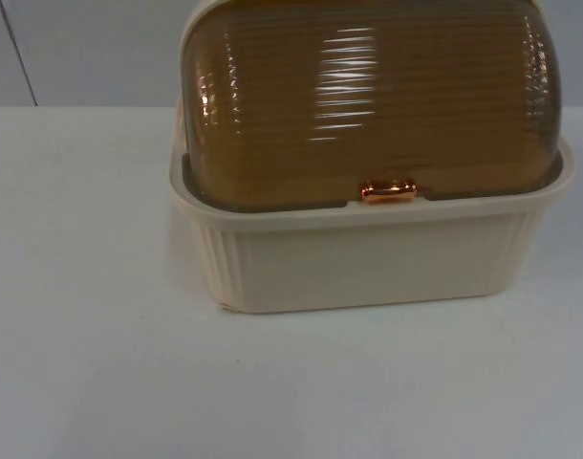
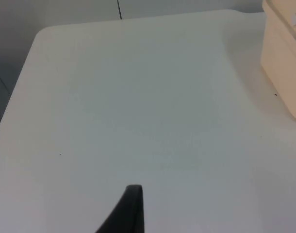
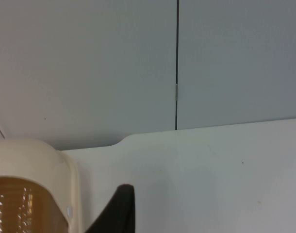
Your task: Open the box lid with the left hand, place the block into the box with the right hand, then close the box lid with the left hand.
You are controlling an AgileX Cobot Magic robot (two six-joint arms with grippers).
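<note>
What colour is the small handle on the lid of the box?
Shiny copper-orange. The handle sits at the front edge of the brown ribbed lid; the top view shows it best.

Table: I see a white table top (image 1: 91,363), flat, w/ a grey wall (image 3: 90,68) at its far end.
On it: one cream box (image 1: 368,263), sitting right on the table, near the back.
Box lid: brown see-thru lid (image 1: 368,96), shut, small shiny handle (image 1: 388,190) in front.
</note>
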